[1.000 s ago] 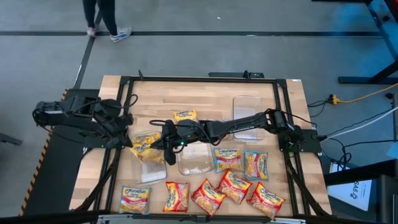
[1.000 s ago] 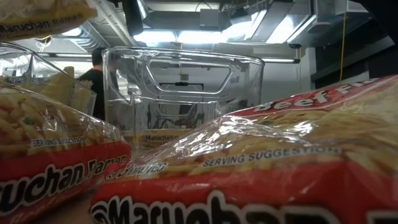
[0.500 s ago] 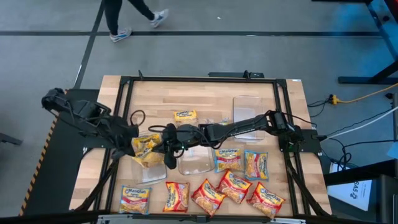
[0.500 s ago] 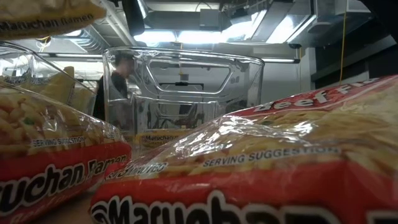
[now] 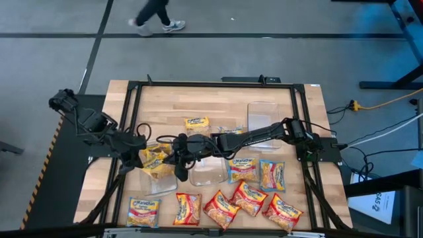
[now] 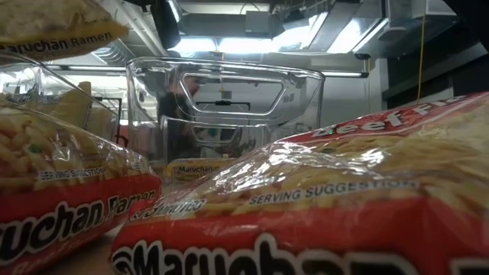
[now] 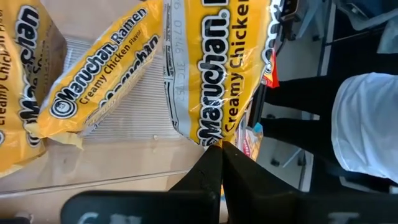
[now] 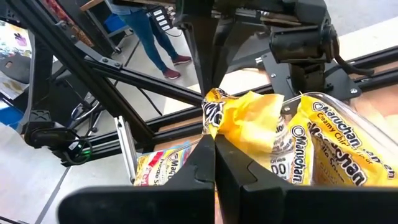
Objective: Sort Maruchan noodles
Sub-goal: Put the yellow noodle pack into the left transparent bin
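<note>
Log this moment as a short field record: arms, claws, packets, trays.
left claw: shut on a yellow Creamy Chicken packet, over the left tray
right claw: shut, beside the same tray, holding a yellow packet
yellow packets in left tray: several
middle tray: empty
loose packets: along the table's near edge
person: walking past the table

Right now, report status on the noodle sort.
Left gripper shut on a yellow Creamy Chicken packet over the clear tray. Right gripper shut, alongside that tray. Other packets wait along the front edge.
</note>
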`<state>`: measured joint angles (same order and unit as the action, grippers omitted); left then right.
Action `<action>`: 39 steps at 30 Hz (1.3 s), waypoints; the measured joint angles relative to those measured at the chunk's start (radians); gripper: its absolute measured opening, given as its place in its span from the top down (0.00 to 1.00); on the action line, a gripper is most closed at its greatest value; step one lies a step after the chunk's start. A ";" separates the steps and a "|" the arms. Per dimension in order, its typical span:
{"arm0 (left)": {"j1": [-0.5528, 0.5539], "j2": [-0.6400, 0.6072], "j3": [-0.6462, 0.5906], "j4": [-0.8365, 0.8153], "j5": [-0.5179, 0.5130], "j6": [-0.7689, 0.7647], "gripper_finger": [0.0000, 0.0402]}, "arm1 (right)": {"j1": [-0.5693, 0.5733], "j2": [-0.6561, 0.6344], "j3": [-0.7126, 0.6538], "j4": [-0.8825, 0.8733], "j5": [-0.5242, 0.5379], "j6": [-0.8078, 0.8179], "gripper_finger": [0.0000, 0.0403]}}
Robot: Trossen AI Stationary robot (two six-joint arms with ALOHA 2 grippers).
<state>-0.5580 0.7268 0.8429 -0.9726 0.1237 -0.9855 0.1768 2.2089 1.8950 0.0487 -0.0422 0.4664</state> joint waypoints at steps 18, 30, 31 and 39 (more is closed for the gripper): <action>-0.022 0.000 0.000 -0.008 -0.028 -0.008 1.00 | 0.000 0.053 0.000 0.014 -0.060 0.067 1.00; -0.022 0.001 0.000 -0.008 -0.030 -0.008 1.00 | 0.003 0.072 0.000 0.013 -0.081 0.114 1.00; -0.022 0.005 0.000 -0.008 -0.030 -0.008 1.00 | 0.006 0.076 0.000 0.016 -0.081 0.116 1.00; -0.022 0.022 0.000 -0.007 -0.031 -0.008 1.00 | 0.007 0.101 0.000 0.012 -0.099 0.141 1.00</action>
<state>-0.5796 0.7484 0.8425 -0.9792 0.0929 -0.9939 0.1837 2.3104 1.8954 0.0605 -0.1413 0.6076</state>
